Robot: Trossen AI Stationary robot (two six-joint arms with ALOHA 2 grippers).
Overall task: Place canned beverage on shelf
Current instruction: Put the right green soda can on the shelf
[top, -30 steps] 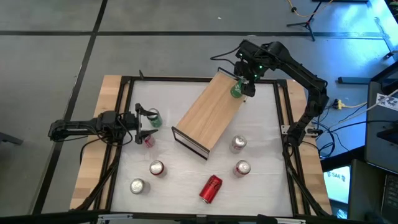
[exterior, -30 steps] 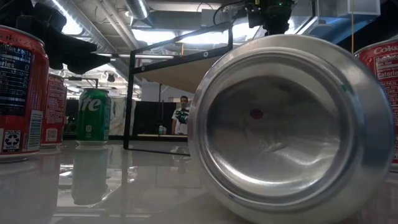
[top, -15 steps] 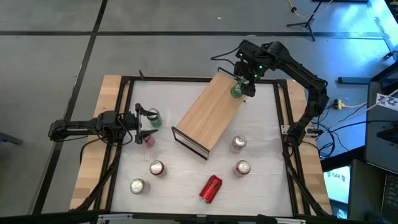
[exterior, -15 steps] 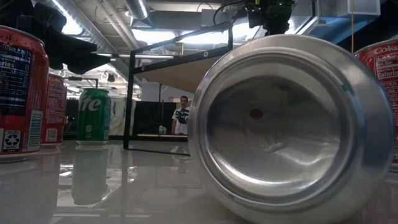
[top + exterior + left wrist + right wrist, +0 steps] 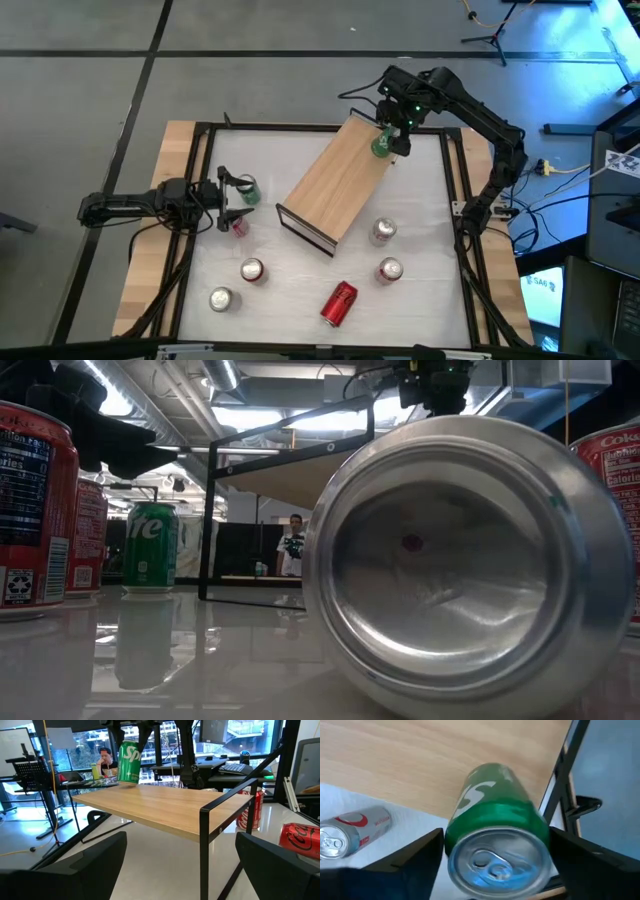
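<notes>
Right gripper point(image 5: 385, 143): my fingers stand just clear around the upright green aluminium can point(image 5: 380, 146) on the light-wood shelf point(image 5: 335, 183).

**Readable lettering on the cans**

In the left wrist view, a green can point(image 5: 129, 762) at upper left is showing "Sp". In the low view, a green can point(image 5: 150, 547) at middle left is showing "ite"; the red can point(image 5: 608, 453) at the right edge is showing "Col" and "Calori". Some other print is staying unreadable.
</notes>
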